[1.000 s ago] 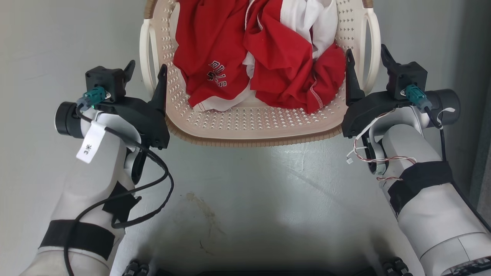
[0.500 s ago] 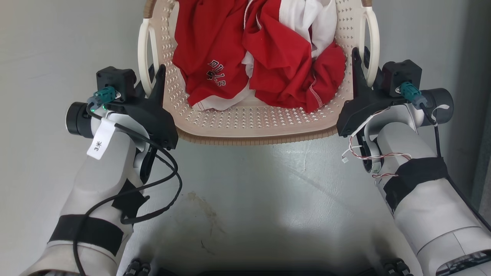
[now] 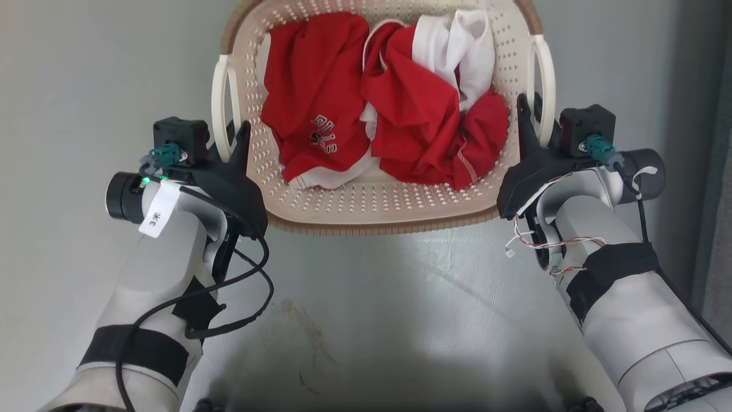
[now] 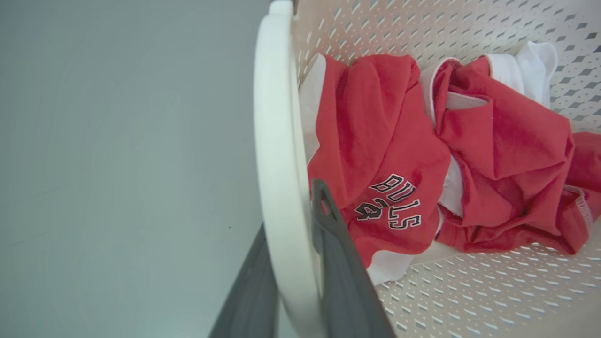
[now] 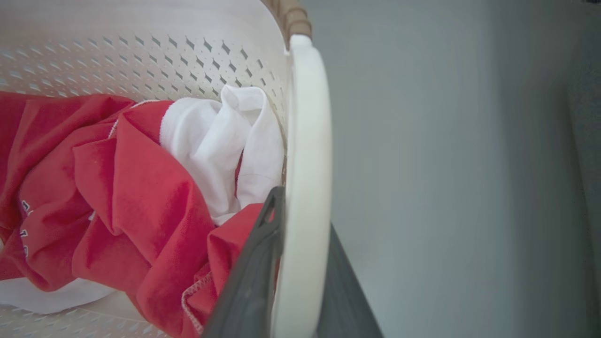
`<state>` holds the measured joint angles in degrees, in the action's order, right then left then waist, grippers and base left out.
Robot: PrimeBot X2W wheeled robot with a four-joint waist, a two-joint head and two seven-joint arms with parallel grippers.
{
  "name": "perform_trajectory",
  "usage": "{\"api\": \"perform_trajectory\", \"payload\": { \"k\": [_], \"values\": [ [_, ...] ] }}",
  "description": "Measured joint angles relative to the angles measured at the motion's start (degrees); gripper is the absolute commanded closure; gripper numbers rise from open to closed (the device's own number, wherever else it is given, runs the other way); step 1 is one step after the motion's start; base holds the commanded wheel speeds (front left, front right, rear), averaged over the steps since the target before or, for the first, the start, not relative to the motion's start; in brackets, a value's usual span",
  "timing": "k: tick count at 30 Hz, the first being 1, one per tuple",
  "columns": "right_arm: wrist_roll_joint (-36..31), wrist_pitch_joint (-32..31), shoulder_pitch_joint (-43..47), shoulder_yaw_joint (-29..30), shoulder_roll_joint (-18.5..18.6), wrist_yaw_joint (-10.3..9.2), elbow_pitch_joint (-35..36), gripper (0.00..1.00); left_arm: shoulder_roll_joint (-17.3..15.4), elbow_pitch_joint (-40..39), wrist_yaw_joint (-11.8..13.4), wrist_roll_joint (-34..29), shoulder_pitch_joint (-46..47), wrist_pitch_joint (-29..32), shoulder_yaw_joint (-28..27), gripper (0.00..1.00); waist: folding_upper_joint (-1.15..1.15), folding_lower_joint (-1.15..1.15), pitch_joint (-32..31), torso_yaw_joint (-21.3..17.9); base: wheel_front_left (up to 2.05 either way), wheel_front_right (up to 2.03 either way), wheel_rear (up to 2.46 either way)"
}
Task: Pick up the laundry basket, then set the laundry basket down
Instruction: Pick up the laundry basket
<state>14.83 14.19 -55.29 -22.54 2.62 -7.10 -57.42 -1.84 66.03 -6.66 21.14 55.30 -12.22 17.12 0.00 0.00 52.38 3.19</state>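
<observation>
The laundry basket [image 3: 377, 200] takes up the 12 o'clock part of the head view, its brown-banded rim nearest the robot, over a grey floor [image 3: 366, 326]. Whether its base touches that floor cannot be told.

At the basket's 9 o'clock the left gripper [image 3: 233, 136] points its fingers toward 12 o'clock and is drawn narrow, closed on the white left handle [image 3: 217, 103]. In the left wrist view its two dark fingers [image 4: 340, 277] press against either face of the loop, one on the basket side and one on the outer side. A white label [image 3: 157, 209] hangs from that wrist, and a black cable [image 3: 271, 286] loops below it toward 6 o'clock.

Inside the basket, going across, lies a red jersey [image 3: 311, 97] with black-and-white lettering. A second red garment [image 3: 423, 126] is bunched against it, and a white garment [image 3: 466, 57] lies above that, at about 1 o'clock from the basket's middle.

At the basket's 3 o'clock the right gripper [image 3: 530, 114] grips the lower part of the white right handle [image 3: 549, 74]. It is also drawn narrow, and in the right wrist view its fingers [image 5: 249, 286] hug both faces of the loop. Thin red and white wires [image 3: 540, 243] dangle under that wrist
</observation>
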Motion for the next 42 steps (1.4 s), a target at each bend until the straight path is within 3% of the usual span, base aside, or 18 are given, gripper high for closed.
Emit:
{"api": "perform_trajectory", "payload": {
  "k": [13,42],
  "values": [
    [3.5,-2.3,0.0,-3.4,-0.4,0.04,-3.9,1.0,0.6,4.5,-0.8,0.9,-0.3,1.3,0.4,1.0,0.0,0.0,-5.9,-0.3,0.0,0.0,0.0],
    [14.8,-15.0,3.9,-13.4,-0.7,0.04,-6.3,1.0,0.6,7.5,-0.9,2.7,-6.8,9.3,1.8,1.0,0.0,0.0,-23.5,-1.9,0.0,0.0,0.0]
  ]
}}
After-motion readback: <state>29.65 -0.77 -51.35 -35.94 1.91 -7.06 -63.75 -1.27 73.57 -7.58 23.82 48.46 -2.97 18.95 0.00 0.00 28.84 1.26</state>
